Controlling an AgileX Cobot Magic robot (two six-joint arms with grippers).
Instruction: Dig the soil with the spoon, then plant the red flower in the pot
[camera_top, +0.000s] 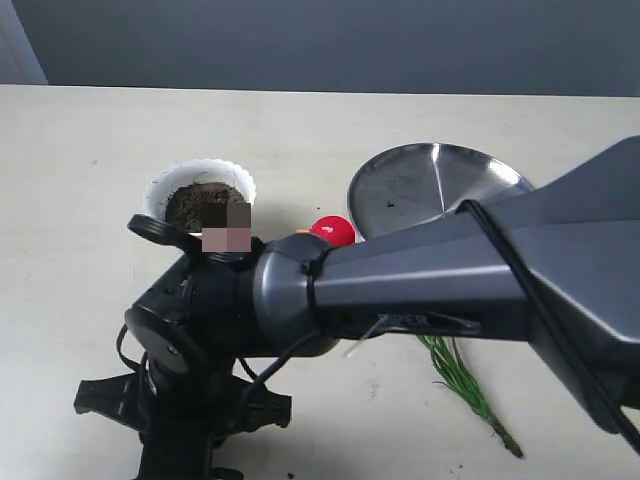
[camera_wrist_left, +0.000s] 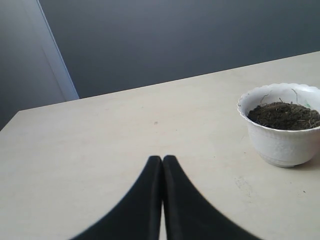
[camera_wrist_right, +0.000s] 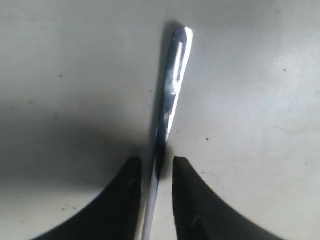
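The slim silver spoon (camera_wrist_right: 172, 85) lies on the pale table. Its handle runs between the fingers of my right gripper (camera_wrist_right: 156, 162), which stands narrowly open astride it, with a gap showing on one side. The white scalloped pot (camera_top: 200, 190) holds dark soil (camera_top: 205, 205) and also shows in the left wrist view, pot (camera_wrist_left: 282, 130) and soil (camera_wrist_left: 285, 115). My left gripper (camera_wrist_left: 162, 159) is shut on nothing, high over the bare table some way from the pot. The red flower (camera_top: 333, 230) peeks out from behind my right arm, and its green stems (camera_top: 465, 385) trail towards the front.
A wide steel plate (camera_top: 440, 185) sits at the back right, beside the flower. My right arm (camera_top: 420, 290) crosses the middle of the exterior view and hides the spoon and much of the table's front. A few soil crumbs dot the table.
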